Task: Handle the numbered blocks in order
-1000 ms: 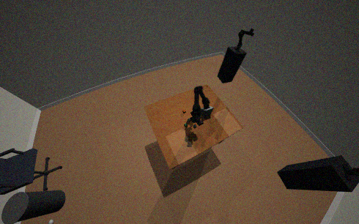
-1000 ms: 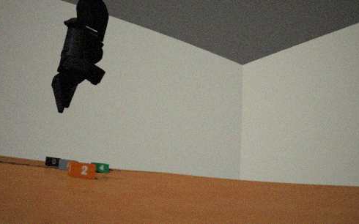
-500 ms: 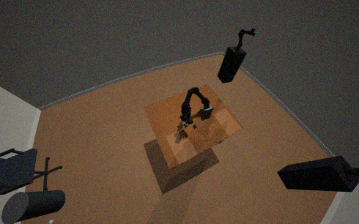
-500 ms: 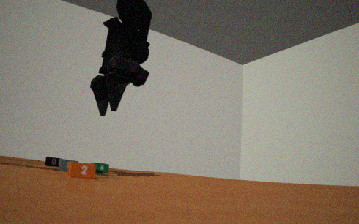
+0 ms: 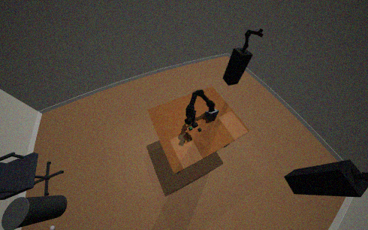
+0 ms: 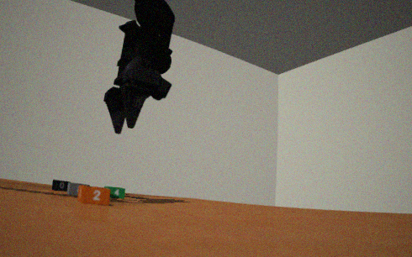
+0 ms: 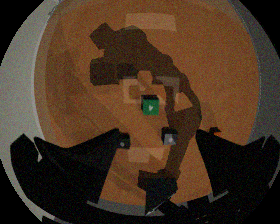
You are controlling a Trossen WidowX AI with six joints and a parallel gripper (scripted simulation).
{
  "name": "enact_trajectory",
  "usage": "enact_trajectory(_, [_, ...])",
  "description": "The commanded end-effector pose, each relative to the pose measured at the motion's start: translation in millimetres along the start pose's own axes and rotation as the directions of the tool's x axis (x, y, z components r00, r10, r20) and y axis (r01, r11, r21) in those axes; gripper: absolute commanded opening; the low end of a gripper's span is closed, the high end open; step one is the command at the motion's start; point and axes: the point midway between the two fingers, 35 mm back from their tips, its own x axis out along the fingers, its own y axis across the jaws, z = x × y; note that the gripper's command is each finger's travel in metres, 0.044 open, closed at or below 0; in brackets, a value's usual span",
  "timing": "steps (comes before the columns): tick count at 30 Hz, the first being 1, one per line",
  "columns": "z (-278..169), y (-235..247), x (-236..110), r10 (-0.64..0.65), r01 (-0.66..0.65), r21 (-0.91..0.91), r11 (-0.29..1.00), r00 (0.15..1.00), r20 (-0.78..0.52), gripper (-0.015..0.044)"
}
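My gripper is open and empty, pointing down, well above the table and the blocks. A green block shows a 4 and lies ahead of the fingertips in the wrist view. A grey block appears between the fingers in that view, far below them; its digit is unreadable. A black block showing a 0 appears beside the left fingertip. An orange block shows a 2 and is mostly hidden behind the right finger in the wrist view.
The wooden table carries the arm and its shadow. Around it on the floor stand two dark pedestals with arms, a dark cylinder and a chair.
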Motion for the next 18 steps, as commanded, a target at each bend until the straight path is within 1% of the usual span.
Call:
enact_trajectory(1, [-9, 9, 1, -0.004, 0.004, -0.009, 1.000, 1.000, -0.005, 0.0400])
enact_trajectory(5, [-65, 49, -1, 0.003, -0.003, -0.012, 1.000, 1.000, -0.007, 0.0400])
enact_trajectory(8, [-100, 65, 2, -0.002, 0.002, -0.012, 1.000, 1.000, -0.009, 0.0400])
enact_trajectory(15, [-103, 66, 2, -0.002, 0.002, -0.011, 1.000, 1.000, -0.009, 0.0400])
enact_trajectory(16, [-102, 66, 5, -0.002, 0.002, -0.011, 1.000, 1.000, -0.009, 0.0400])
enact_trajectory(18, [-101, 67, 26, -0.002, 0.002, -0.011, 1.000, 1.000, -0.009, 0.0400])
